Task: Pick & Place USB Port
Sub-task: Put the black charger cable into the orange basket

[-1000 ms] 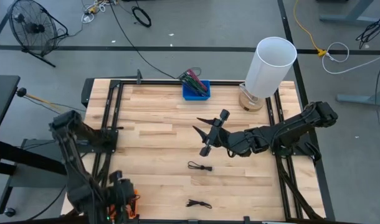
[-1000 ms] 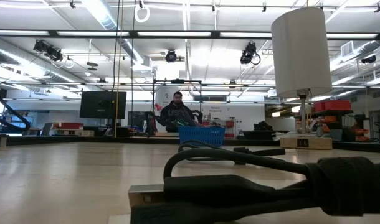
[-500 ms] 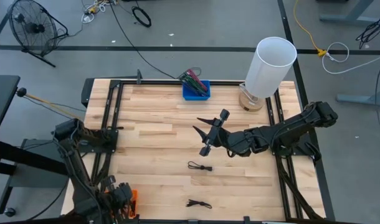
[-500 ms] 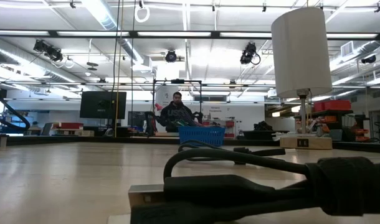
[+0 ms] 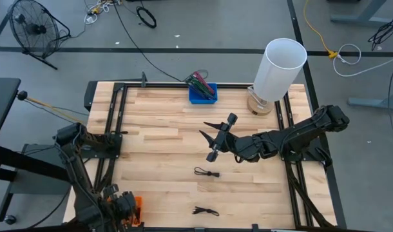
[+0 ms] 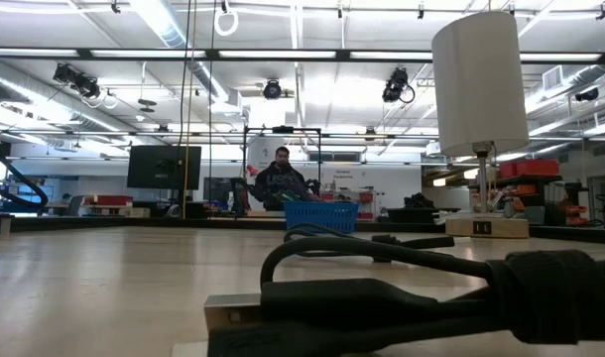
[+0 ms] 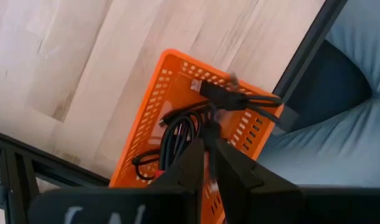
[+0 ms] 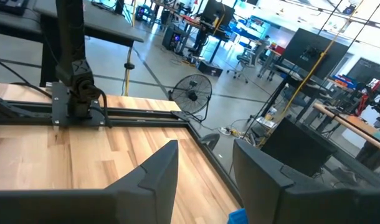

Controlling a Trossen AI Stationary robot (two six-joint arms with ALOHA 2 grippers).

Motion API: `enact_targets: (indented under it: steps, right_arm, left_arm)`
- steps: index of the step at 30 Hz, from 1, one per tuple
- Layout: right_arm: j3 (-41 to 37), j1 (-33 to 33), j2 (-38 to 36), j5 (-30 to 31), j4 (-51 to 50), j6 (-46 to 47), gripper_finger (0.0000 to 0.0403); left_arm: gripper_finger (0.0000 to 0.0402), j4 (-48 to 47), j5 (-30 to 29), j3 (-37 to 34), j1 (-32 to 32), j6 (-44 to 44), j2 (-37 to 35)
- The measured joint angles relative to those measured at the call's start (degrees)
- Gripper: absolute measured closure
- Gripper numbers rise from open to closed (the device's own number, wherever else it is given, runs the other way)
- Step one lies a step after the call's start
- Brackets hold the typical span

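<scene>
We hang our left gripper [image 7: 209, 146], fingers nearly pressed together, above the perforated orange basket [image 7: 154, 118] holding coiled black cables [image 7: 180, 130].

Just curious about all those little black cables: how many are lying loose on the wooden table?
2: one cable bundle near the table's middle, another cable bundle by the near edge. More sit in the orange basket, uncountable.

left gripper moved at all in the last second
Yes. In the high view the left gripper has dropped toward the table's near edge, over the orange basket.
</scene>
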Motion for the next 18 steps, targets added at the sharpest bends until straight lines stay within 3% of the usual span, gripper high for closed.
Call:
enact_targets:
  steps: [7,10,16,18]
  right_arm:
    - [0.0,0.0,0.0,-0.5,-1.4,1.5,0.025]
    - [0.0,0.0,0.0,-2.7,-6.5,9.4,0.025]
    - [-0.1,0.2,0.0,-26.1,-27.9,27.9,0.025]
    - [-0.1,0.4,0.0,-30.5,-32.4,33.0,0.025]
  left_arm:
    - [0.0356,-0.2,-2.4,0.0,0.1,3.2,0.0]
    - [0.0356,-0.2,-6.5,0.0,0.2,8.1,0.0]
    - [0.0356,-0.2,-21.0,0.0,1.2,18.4,-0.1]
    - [0.0356,-0.3,-25.1,0.0,2.0,21.2,-0.2]
